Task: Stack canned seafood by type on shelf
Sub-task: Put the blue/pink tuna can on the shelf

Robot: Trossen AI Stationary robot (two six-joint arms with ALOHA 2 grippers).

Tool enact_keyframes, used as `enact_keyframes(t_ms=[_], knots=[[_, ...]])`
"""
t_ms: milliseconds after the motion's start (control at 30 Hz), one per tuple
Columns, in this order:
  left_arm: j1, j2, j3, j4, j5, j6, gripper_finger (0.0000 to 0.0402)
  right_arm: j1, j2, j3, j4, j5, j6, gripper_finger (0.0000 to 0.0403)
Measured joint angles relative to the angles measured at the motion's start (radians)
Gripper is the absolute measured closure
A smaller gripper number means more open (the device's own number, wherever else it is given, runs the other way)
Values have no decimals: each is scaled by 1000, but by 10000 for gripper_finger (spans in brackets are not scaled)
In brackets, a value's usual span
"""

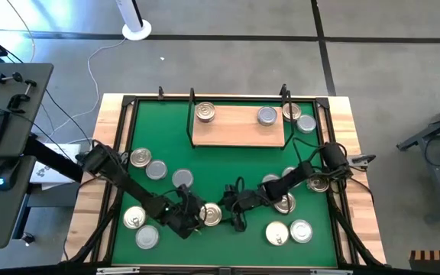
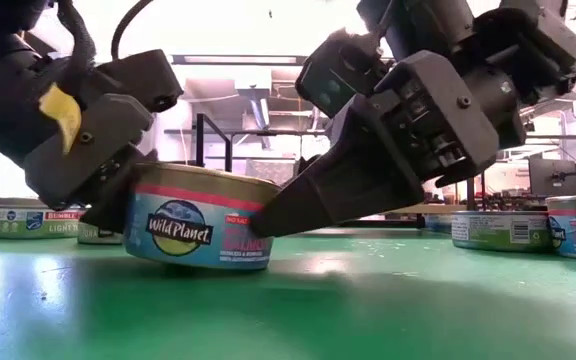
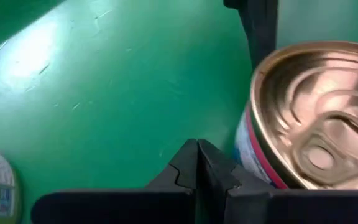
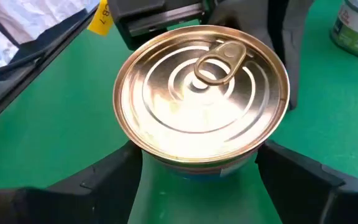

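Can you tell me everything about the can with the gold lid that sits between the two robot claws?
The can is small, round and flat, of shiny metal, with a gold lid pressed into rings and a pull tab lying flat. Its blue label reads Wild Planet, with a pink band near the top. It stands on the green mat, slightly tipped. The right gripper has its open jaws on either side of it. The left gripper, jaws shut, presses against its left side.
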Motion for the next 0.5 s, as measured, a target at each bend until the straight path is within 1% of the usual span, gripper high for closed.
enact_keyframes(t_ms=[100,167,200,233,300,333,367,433,500], knots=[[4,-18,0,-18,20,23,401,1,0,0,-8,21,-1,102],[5,-46,2,-86,34,21,401,1,-4,3,-25,54,4,102],[2,-64,2,-129,33,10,401,5,-10,3,-47,102,5,102],[-4,-87,3,-181,27,-9,401,16,-17,3,-68,177,-4,102],[-24,-132,3,-288,24,-56,401,52,-30,3,-106,362,-41,102],[-35,-151,4,-332,26,-82,401,68,-34,3,-112,417,-46,102],[-50,-171,6,-379,28,-110,401,80,-38,3,-117,436,-49,102],[-75,-197,5,-455,32,-150,401,97,-42,3,-102,430,-37,102],[-95,-201,5,-476,33,-178,401,106,-42,3,-104,421,-19,102]])
